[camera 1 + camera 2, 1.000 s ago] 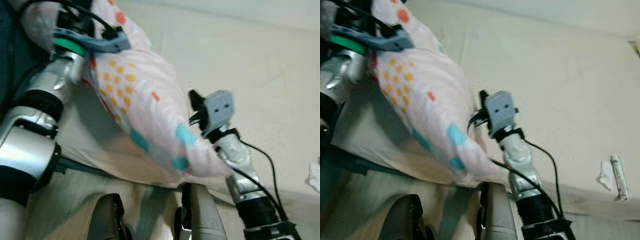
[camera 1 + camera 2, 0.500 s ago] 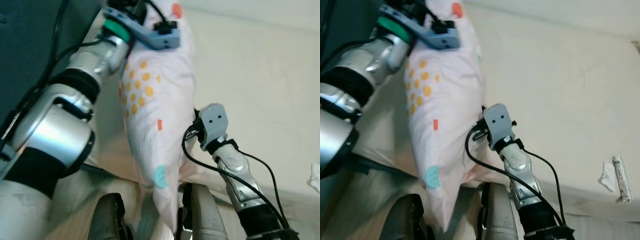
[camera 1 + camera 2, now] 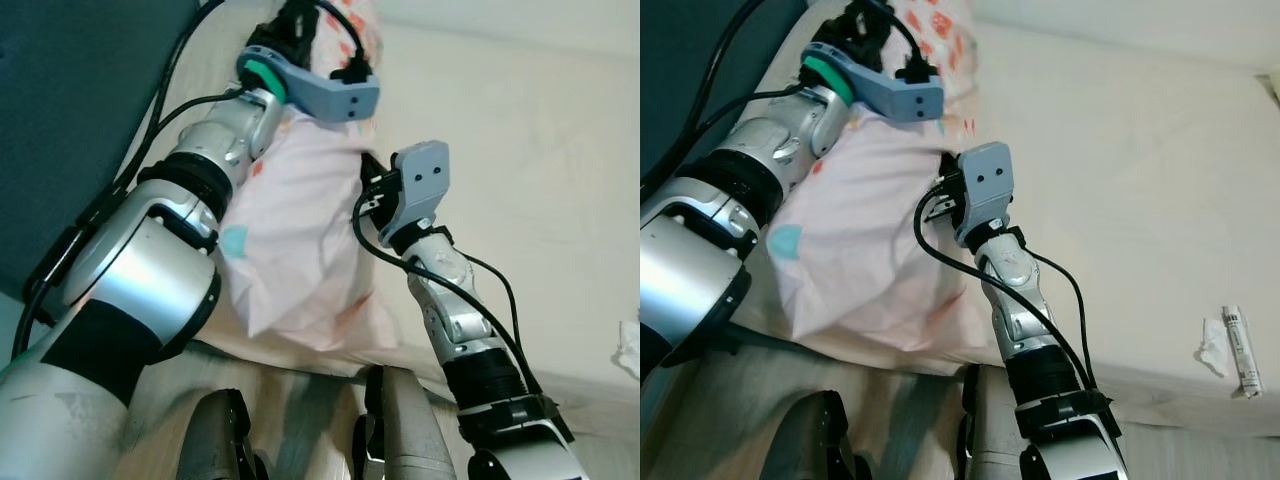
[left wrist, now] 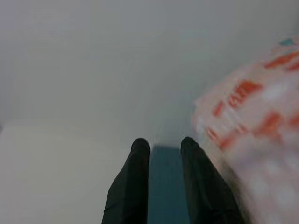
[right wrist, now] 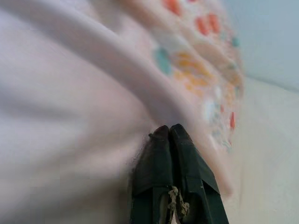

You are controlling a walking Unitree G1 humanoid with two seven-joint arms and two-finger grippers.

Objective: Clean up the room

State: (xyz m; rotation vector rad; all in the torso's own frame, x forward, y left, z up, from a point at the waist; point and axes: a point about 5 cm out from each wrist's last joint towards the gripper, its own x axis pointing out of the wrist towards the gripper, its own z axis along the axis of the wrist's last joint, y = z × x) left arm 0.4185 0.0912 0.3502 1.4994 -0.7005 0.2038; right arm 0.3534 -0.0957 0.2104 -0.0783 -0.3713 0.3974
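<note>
A pink-white pillow (image 3: pixel 300 250) with orange and teal spots lies on the cream bed (image 3: pixel 1120 150), at its left side. My left arm reaches over its far end. In the left wrist view my left gripper (image 4: pixel 164 144) is open with nothing between the fingers, and the pillow (image 4: pixel 252 130) is just beside it. My right gripper (image 3: pixel 945 190) is at the pillow's right side. Its fingers (image 5: pixel 169 135) are pressed together, with the tips in a fold of the pillow (image 5: pixel 70 93).
A dark teal surface (image 3: pixel 70 100) borders the bed on the left. A white tube (image 3: pixel 1240 350) and a crumpled tissue (image 3: pixel 1212 350) lie near the bed's right front edge. My own legs (image 3: pixel 400 430) stand against the front edge.
The pillow hung in the air between both grippers and now rests on the bed. Only my left gripper has moved much.
</note>
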